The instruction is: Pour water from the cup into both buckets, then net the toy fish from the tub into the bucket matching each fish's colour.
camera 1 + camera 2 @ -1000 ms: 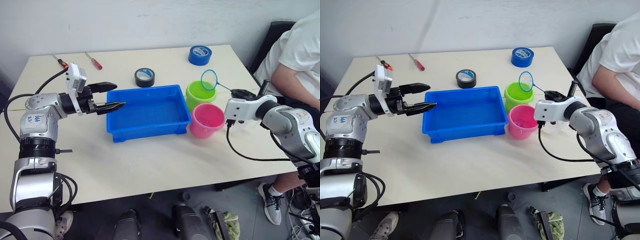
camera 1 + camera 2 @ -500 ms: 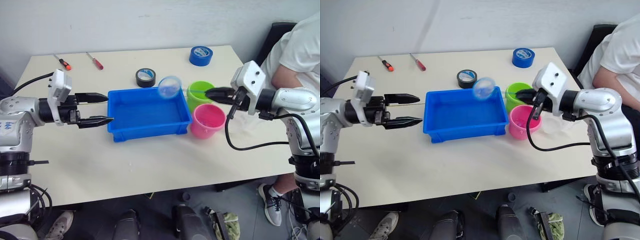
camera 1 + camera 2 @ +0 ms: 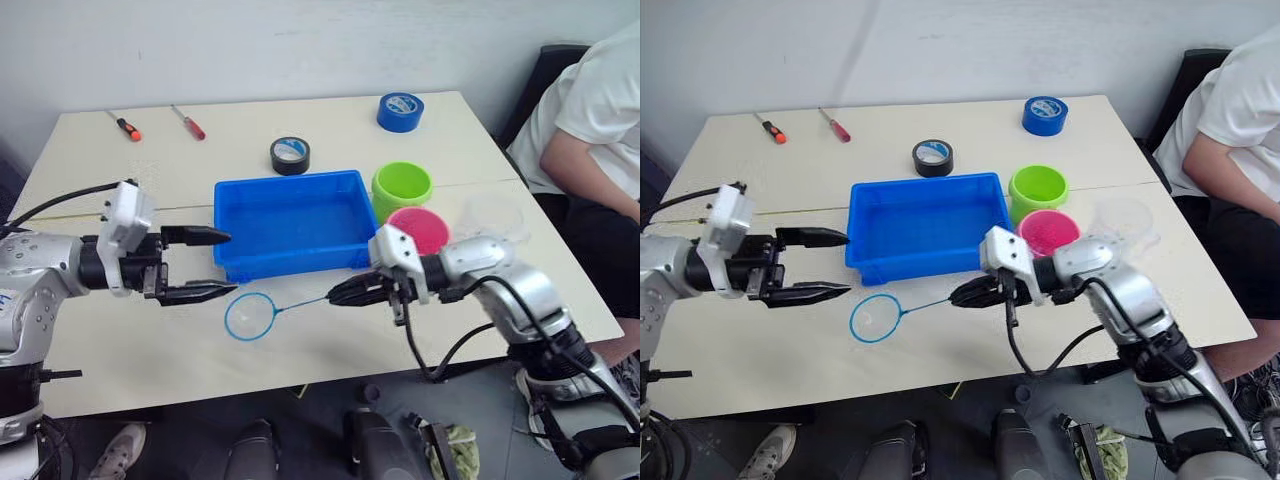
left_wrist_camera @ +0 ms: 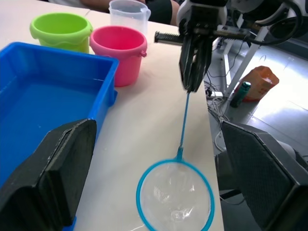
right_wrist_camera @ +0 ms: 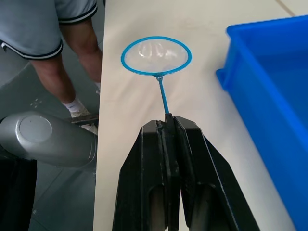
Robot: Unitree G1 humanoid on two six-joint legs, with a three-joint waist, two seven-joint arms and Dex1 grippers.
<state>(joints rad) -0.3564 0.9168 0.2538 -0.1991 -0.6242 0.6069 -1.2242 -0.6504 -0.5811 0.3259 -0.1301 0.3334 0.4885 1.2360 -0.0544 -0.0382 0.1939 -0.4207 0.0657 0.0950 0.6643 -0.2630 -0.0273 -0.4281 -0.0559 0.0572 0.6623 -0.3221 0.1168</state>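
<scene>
Claw positions are read first from the eye views. By the right claw (image 3: pixel 345 292) a net (image 3: pixel 250 316) is gripped at the handle tip; half a second ago the hoop was held over the tub (image 3: pixel 290 225), and it has since been swung down to the worktop (image 3: pixel 300 350) in front. The left claw (image 3: pixel 205 265) has been drawn back and is held open, empty, beside the tub. No scoop seems made.

From the left wrist view, green bucket (image 4: pixel 61 30), pink bucket (image 4: pixel 119 47) and cup (image 4: pixel 128 10) are seen together; contents cannot be judged. No fish can be made out.

From the right wrist view, the hoop is seen empty.
</scene>
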